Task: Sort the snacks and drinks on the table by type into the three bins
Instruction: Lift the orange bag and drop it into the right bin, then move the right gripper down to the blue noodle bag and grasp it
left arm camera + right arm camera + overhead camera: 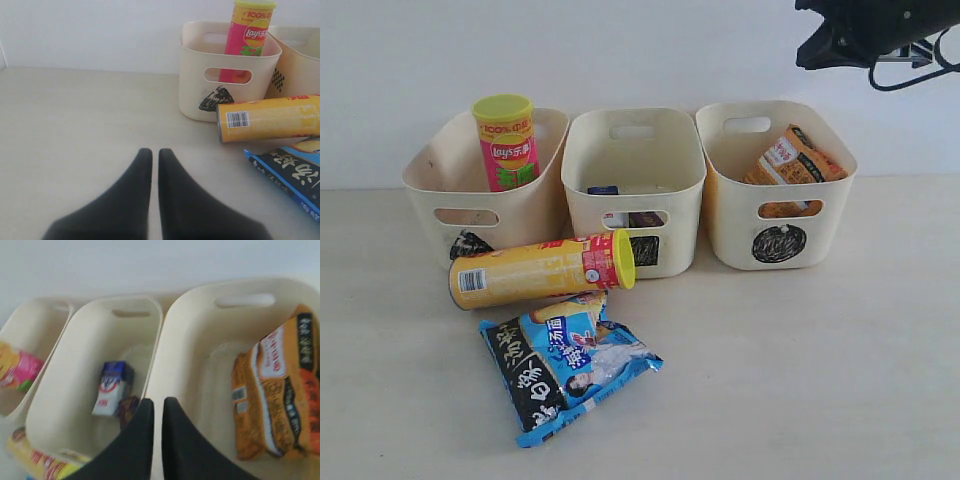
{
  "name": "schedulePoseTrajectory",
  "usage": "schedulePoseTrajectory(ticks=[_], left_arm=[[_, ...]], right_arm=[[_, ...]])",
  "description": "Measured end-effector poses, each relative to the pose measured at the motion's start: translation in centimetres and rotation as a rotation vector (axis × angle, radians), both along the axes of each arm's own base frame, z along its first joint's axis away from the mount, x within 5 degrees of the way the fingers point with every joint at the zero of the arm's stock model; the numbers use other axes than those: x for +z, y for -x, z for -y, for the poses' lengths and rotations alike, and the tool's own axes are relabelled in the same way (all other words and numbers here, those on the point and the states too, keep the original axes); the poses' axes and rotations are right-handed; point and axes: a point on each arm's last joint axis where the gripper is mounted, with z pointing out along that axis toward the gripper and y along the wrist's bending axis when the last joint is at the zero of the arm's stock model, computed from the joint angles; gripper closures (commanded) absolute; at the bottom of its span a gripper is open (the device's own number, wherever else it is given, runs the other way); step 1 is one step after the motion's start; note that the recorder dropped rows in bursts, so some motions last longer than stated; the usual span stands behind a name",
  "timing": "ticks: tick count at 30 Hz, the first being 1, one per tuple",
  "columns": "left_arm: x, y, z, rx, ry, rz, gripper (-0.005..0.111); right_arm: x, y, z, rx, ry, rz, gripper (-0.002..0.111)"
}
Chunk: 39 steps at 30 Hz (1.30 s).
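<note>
Three cream bins stand in a row: left bin [432, 180], middle bin [680, 185], right bin [725, 215]. The pink-green chip tube [507, 143] stands upright in the left bin. A blue-and-white carton [111, 387] and a dark purple carton [128, 409] lie in the middle bin. The orange-brown bag [792, 162] leans in the right bin. On the table [800, 370] lie the yellow tube [540, 270] and the blue-black-white bag [568, 368]. My right gripper [158, 401] hangs shut and empty above the bins. My left gripper [150, 151] is shut and empty, low over the table left of the tubes.
A plain white wall runs behind the bins. The right arm's dark body [870, 30] and cable show at the top right of the exterior view. Bare table lies to the right of the bag and in front of the right bin.
</note>
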Motion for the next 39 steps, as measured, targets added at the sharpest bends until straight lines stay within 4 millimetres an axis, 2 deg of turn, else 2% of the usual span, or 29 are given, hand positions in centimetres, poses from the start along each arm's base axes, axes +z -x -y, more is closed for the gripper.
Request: schedulePoseTrajectory(ticks=[4, 9, 17, 23, 30, 32, 36, 39], left_arm=[[0.0, 0.0, 0.0, 0.0, 0.0, 0.0, 0.103], [0.0, 0.0, 0.0, 0.0, 0.0, 0.0, 0.103], [0.0, 0.0, 0.0, 0.0, 0.0, 0.0, 0.103], [0.0, 0.0, 0.0, 0.0, 0.0, 0.0, 0.103], [0.0, 0.0, 0.0, 0.0, 0.0, 0.0, 0.103], [0.0, 0.0, 0.0, 0.0, 0.0, 0.0, 0.103], [0.0, 0.0, 0.0, 0.0, 0.0, 0.0, 0.103], [0.0, 0.0, 0.0, 0.0, 0.0, 0.0, 0.103]], right_arm=[[0.3, 1.7, -0.6, 0.124, 0.003, -0.088, 0.108], [-0.1, 4.5, -1.5, 0.171, -0.005, -0.133, 0.108], [-4.1, 11.3, -5.4, 0.204, -0.014, -0.179, 0.108], [-8.2, 15.0, -6.3, 0.12, -0.033, -0.241, 0.108], [-12.5, 16.9, -5.7, -0.014, -0.125, -0.371, 0.108], [-13.4, 17.1, -6.0, 0.007, -0.156, -0.419, 0.108], [-15.6, 17.5, -7.3, 0.156, -0.224, -0.54, 0.108], [-17.6, 17.5, -8.1, 0.236, -0.284, -0.625, 0.098]])
